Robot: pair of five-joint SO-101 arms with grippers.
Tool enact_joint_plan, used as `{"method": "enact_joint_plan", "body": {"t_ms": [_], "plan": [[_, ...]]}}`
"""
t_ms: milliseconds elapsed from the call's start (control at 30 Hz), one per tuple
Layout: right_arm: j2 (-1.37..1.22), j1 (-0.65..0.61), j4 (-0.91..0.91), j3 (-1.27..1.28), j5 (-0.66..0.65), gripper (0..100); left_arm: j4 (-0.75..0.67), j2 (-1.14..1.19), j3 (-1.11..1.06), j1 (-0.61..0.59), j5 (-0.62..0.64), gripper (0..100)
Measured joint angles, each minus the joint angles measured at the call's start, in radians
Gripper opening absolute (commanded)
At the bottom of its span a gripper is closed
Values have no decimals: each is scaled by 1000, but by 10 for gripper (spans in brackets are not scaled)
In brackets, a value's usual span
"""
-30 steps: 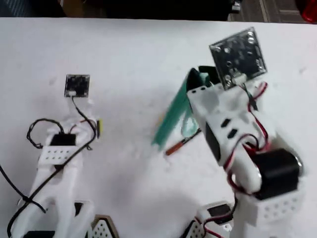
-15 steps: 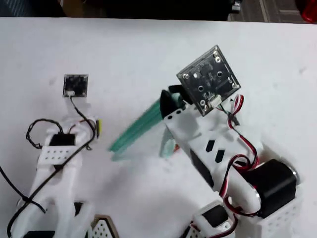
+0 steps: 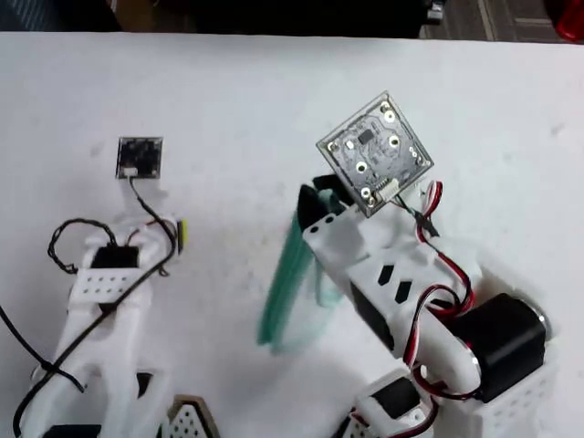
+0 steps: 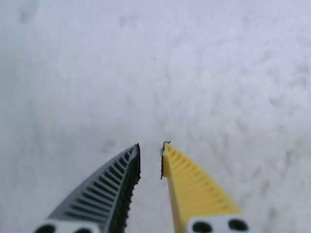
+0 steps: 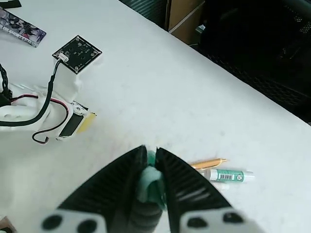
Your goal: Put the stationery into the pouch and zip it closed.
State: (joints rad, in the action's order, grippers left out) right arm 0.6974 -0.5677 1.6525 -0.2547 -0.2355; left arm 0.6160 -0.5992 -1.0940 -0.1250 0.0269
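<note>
right gripper [image 5: 151, 153] pinches one end of the green pouch [image 3: 285, 287], which slants down over the table [image 3: 228, 91], likely lifted for repositioning. its wrist view shows a pen [image 5: 206, 164] and green tube [image 5: 228, 175] lying beyond; from above, the arm covers that spot. left gripper [image 4: 150, 153] is empty, jaws narrowly apart.

Pouch [image 3: 281, 287] is teal, table [image 3: 228, 91] white, right claw [image 5: 150, 149] black, left claw [image 4: 151, 145] grey-and-yellow.

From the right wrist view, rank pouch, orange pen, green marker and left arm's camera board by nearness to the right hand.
1. pouch, clamped in the right hand.
2. orange pen and green marker, side by side on the table: too close to call.
3. left arm's camera board, across the table.
</note>
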Motion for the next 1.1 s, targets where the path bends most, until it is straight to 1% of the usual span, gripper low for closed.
{"method": "enact_joint_plan", "body": {"t_ms": [333, 500, 633, 733, 800, 967, 1033, 1100], "plan": [[0, 0, 3, 2, 0, 17, 0, 0, 0, -21, 0, 102], [0, -2, -32, 95, 0, 17, 0, 0, 8, -21, 0, 102], [18, 2, -92, 172, 0, 17, 71, -40, 32, -20, 0, 102], [20, 2, -124, 190, 0, 17, 130, -137, 32, -2, 0, 102], [14, -26, -137, 190, 0, 17, 149, -229, 5, 29, 0, 102], [3, -146, -141, 170, 0, 17, 150, -502, -121, 155, -34, 102], [0, -160, -140, 150, 0, 17, 150, -620, -180, 209, -41, 102], [0, -160, -140, 120, 0, 17, 152, -740, -229, 232, -44, 102]]}}
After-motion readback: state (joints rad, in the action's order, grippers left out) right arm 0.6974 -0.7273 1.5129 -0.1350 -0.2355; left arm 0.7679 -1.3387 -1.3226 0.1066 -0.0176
